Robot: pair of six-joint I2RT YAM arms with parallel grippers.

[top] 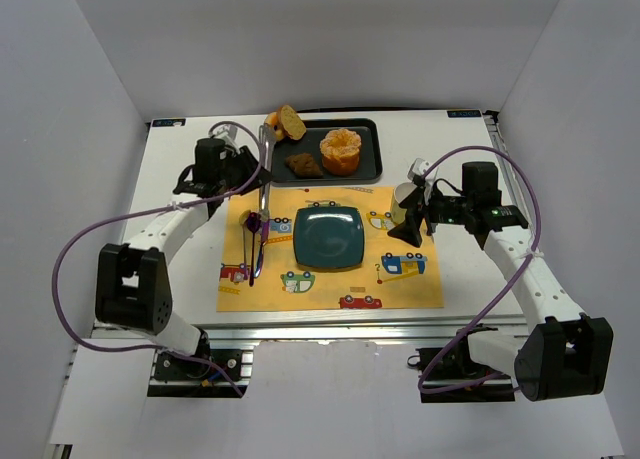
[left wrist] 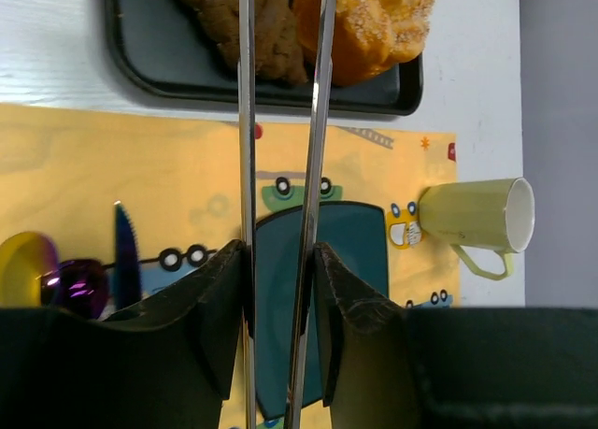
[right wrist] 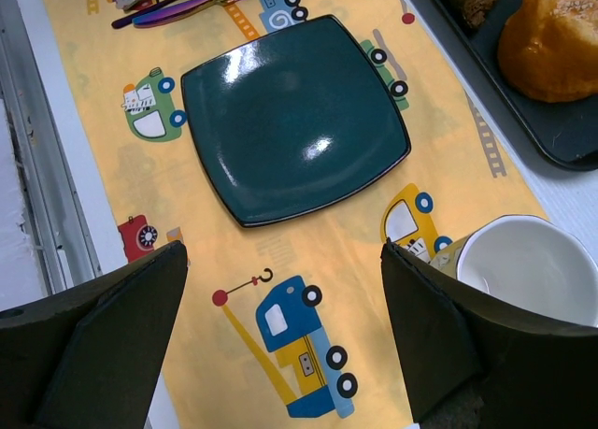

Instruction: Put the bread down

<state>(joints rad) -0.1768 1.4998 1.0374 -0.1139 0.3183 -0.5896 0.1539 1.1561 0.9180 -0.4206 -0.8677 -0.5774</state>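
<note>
Bright, even overhead light; shadows beside the teal plate (right wrist: 271, 92) are soft. Glare spots sit near its centre. Above it the tongs (left wrist: 245, 121) glint; right of it the right gripper (right wrist: 282, 251) is dark.

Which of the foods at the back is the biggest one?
The bread, the round orange-golden bun on the black tray. The dark brown chunk beside it and the tan pieces are clearly smaller.

The plate (top: 328, 236) lies mid-placemat (top: 410, 289) on the counter (top: 460, 139). Behind the plate sits the tray (top: 372, 154), holding the bread (top: 341, 150) behind the plate's right half and a chunk (top: 304, 165) behind its left. The cup (top: 404, 201) stands right of the plate. Cutlery (top: 255, 234) lies left of it, where the left hand (left wrist: 280, 261) grips tongs (left wrist: 246, 149).
</note>
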